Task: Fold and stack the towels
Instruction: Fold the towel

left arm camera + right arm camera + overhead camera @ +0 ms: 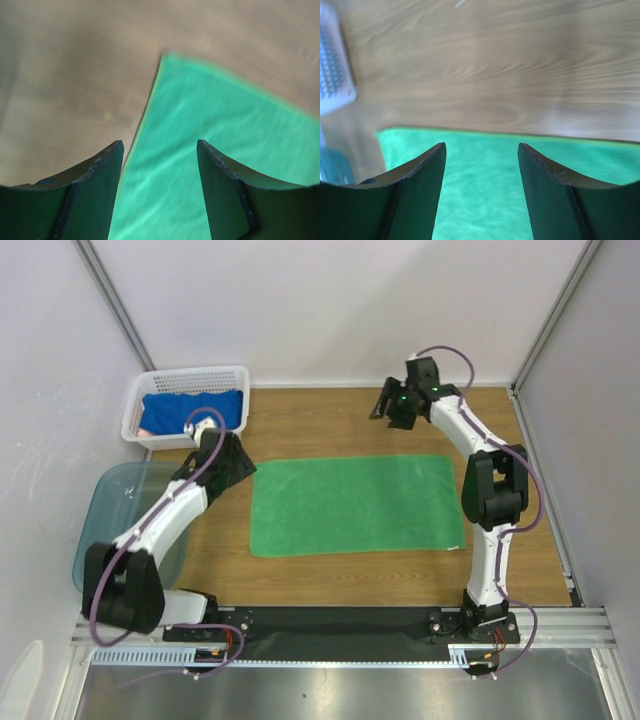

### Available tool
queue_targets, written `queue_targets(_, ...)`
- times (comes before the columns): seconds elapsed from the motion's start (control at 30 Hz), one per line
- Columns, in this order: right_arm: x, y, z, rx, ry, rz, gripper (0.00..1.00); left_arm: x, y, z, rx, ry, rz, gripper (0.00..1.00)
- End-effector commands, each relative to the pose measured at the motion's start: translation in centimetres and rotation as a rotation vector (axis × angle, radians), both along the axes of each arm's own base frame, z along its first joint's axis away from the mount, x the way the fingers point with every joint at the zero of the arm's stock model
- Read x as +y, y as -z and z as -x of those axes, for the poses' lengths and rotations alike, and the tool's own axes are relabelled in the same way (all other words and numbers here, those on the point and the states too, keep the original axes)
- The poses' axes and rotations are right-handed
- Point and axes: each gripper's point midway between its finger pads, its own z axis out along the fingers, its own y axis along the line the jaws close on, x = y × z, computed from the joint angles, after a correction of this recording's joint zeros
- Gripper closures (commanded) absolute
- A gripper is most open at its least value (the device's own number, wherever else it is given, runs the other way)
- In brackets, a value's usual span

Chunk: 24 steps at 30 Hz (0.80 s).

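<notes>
A wooden desk point(330, 425) fills the enclosure, and the bright green towel point(355, 505) lies spread flat and unfolded at its centre, long sides running left to right. At the left edge of the desk stands a translucent teal tub point(100, 510), partly hidden under the left arm point(165, 510). Behind the tub, in the far left corner, sits a white perforated basket point(190, 375) with the blue towel point(185, 408) bundled inside; a pale patch at the basket's near side is too small to identify. The right arm point(490, 490) rises from the near right and reaches across the towel's far right corner. The left hand point(160, 145) hangs just at the green towel's far left corner, fingers spread with nothing between them; it does not touch the cloth. The right hand point(481, 146) is over bare wood beyond the towel's far edge, its fingers likewise spread and empty.
</notes>
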Motion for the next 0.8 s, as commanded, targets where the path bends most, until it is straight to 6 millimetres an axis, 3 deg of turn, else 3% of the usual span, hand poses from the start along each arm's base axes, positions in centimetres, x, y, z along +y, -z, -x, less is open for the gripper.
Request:
queue_targets(0.0, 4.1, -0.7, 0.8, -0.012, -0.098, -0.018, 0.34, -0.3, 1.7, 5.7, 0.093, 0.049, 0.055, 0.34)
queue_targets(0.17, 10.1, -0.7, 3.1, -0.004, -0.195, -0.037, 0.35, -0.7, 2.8, 10.7, 0.12, 0.061, 0.137, 0.34)
queue_targets(0.2, 12.2, -0.1, 4.3, 0.006, -0.232, -0.032, 0.35, -0.8, 3.1, 11.5, 0.123, 0.062, 0.153, 0.34)
queue_targets(0.27, 14.1, -0.1, 4.9, -0.008, -0.25, -0.016, 0.35, -1.2, 4.0, 13.5, 0.118, 0.071, 0.204, 0.35)
queue_targets(0.3, 16.3, 0.3, 6.2, 0.003, -0.279, -0.014, 0.35, -1.3, 4.5, 14.1, 0.12, 0.069, 0.221, 0.35)
queue_targets(0.33, 17.1, 0.5, 6.4, -0.001, -0.277, -0.002, 0.35, -1.6, 5.9, 15.4, 0.149, 0.076, 0.245, 0.35)
queue_targets(0.4, 19.3, 0.4, 7.0, -0.018, -0.289, -0.008, 0.35, -1.8, 6.2, 16.0, 0.117, 0.072, 0.281, 0.36)
queue_targets(0.43, 21.4, 1.2, 7.8, -0.014, -0.303, -0.029, 0.35, -1.7, 7.5, 16.9, 0.145, 0.057, 0.286, 0.37)
queue_targets(0.5, 24.0, 0.8, 7.6, -0.047, -0.315, -0.083, 0.36, -1.7, 8.3, 17.4, 0.146, 0.046, 0.305, 0.39)
queue_targets(0.53, 25.8, 2.0, 8.4, -0.018, -0.323, -0.111, 0.37, -1.6, 8.5, 17.5, 0.145, 0.041, 0.306, 0.41)
queue_targets(0.57, 26.7, 2.5, 8.5, -0.009, -0.329, -0.126, 0.38, -1.7, 8.7, 17.6, 0.146, 0.037, 0.311, 0.41)
queue_targets(0.63, 29.1, 1.4, 8.4, -0.035, -0.349, -0.188, 0.39, -1.6, 8.9, 17.4, 0.133, 0.042, 0.307, 0.43)
queue_targets(0.67, 30.5, 2.5, 9.1, -0.013, -0.358, -0.203, 0.39, -1.6, 9.0, 17.5, 0.136, 0.041, 0.305, 0.43)
queue_targets(0.7, 31.5, 1.6, 8.8, -0.048, -0.365, -0.237, 0.39, -1.6, 8.9, 17.4, 0.13, 0.041, 0.301, 0.43)
queue_targets(0.77, 33.1, 2.1, 9.2, -0.043, -0.368, -0.27, 0.39, -1.7, 9.0, 17.5, 0.126, 0.055, 0.302, 0.43)
